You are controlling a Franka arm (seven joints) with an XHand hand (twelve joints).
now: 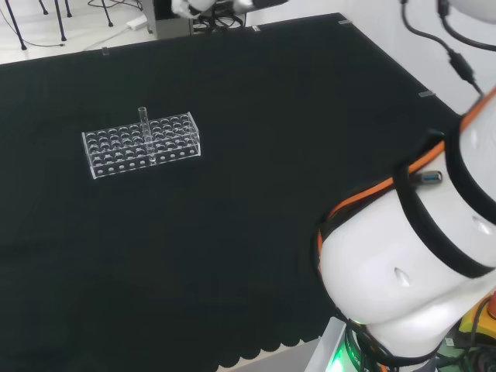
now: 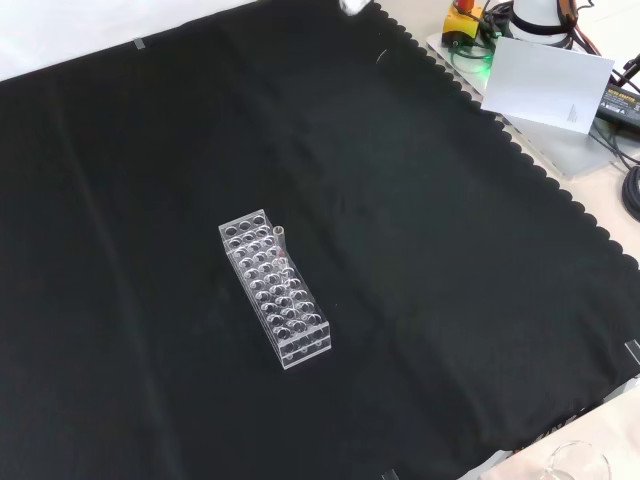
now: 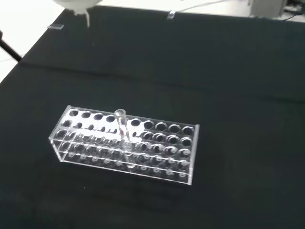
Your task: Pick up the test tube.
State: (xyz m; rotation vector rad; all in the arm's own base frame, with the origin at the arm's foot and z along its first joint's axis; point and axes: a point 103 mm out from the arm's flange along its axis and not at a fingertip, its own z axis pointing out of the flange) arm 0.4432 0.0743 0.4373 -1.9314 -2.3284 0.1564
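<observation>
Robotics lab: bench under black cloth, clear tube rack with test tube, white arm link, cables at bench edge.

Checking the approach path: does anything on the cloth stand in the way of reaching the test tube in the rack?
Nothing visible does. The test tube stands upright in the clear rack, alone on bare black cloth.
</observation>
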